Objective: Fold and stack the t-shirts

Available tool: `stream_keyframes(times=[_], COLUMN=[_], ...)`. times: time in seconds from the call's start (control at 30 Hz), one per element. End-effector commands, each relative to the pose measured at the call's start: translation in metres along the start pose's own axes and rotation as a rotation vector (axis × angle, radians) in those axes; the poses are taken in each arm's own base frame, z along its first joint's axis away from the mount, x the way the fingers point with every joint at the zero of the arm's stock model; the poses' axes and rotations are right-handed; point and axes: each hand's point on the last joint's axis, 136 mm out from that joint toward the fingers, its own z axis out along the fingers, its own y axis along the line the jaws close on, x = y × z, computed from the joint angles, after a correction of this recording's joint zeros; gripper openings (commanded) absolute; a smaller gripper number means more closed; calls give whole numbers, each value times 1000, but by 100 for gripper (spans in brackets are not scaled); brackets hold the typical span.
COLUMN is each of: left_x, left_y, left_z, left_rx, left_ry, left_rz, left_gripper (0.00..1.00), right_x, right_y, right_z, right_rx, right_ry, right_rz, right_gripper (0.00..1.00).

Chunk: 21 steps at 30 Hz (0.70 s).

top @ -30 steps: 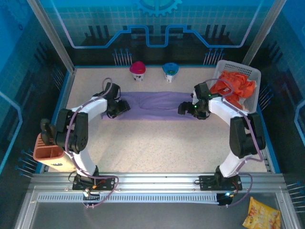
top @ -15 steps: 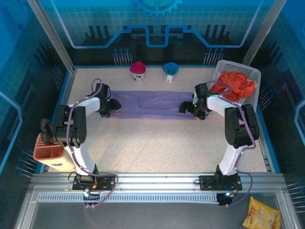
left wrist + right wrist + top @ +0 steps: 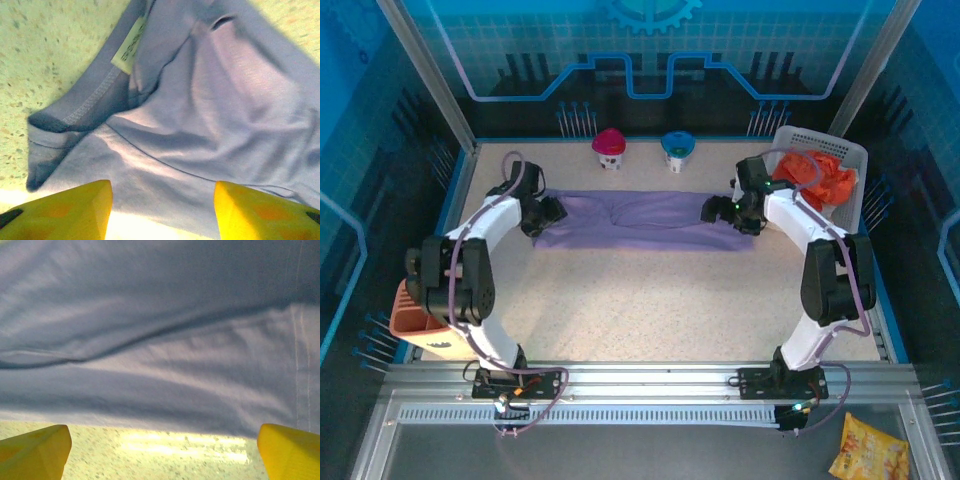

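Across the far part of the bench (image 3: 640,320) lies the big purple t-shirt (image 3: 640,218). It is pulled out into a long strip from side to side, with soft folds and wrinkles in it.

At the left end of the purple t-shirt is the left end effector (image 3: 548,212). Its two yellow fingers (image 3: 75,210) stand apart with a gap between them, so it is open and pinches nothing. The purple cloth lies just past the tips. Close by, a small pale tag (image 3: 129,45) is sewn next to a stitched edge of the shirt.

At the right end of the purple t-shirt is the right end effector (image 3: 715,210). Its yellow fingers (image 3: 35,450) are spread very wide, so it is open too and holds nothing. The edge of the shirt lies just past them, with bare bench under the gap.

Off to the right of the purple t-shirt, a bit farther back, stands a white basket (image 3: 830,148). The orange t-shirts (image 3: 820,180) sit in it in a crumpled heap.

Behind the purple t-shirt, a little apart from it, stand a pink-topped thing (image 3: 610,145) and a blue-topped thing (image 3: 677,147).

Far in front of the purple t-shirt, off to the right, lies a yellow snack bag (image 3: 868,450)
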Motion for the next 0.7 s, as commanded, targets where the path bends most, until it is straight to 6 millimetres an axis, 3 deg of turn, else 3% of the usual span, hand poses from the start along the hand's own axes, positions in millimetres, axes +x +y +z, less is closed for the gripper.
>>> stream_keyframes(times=[0.0, 0.17, 0.4, 0.5, 0.67], left_x=[-8, 5, 38, 54, 78], left_y=[-6, -14, -21, -18, -10], left_z=[-35, -50, -52, -49, -40], left_rx=[16, 62, 99, 93, 105], left_ry=[-38, -25, 29, 56, 100], left_rz=[32, 47, 77, 73, 53], left_gripper=[57, 58, 58, 58, 58], right_x=[-13, -38, -61, -61, -43], right_y=[10, 22, 38, 35, 22], right_z=[-8, 12, 55, 75, 102], right_rx=[13, 4, -26, -5, 34], right_ry=[-20, -17, 33, 76, 181], right_rz=[-53, -91, -74, -20, 74], right_gripper=[97, 97, 95, 94, 93])
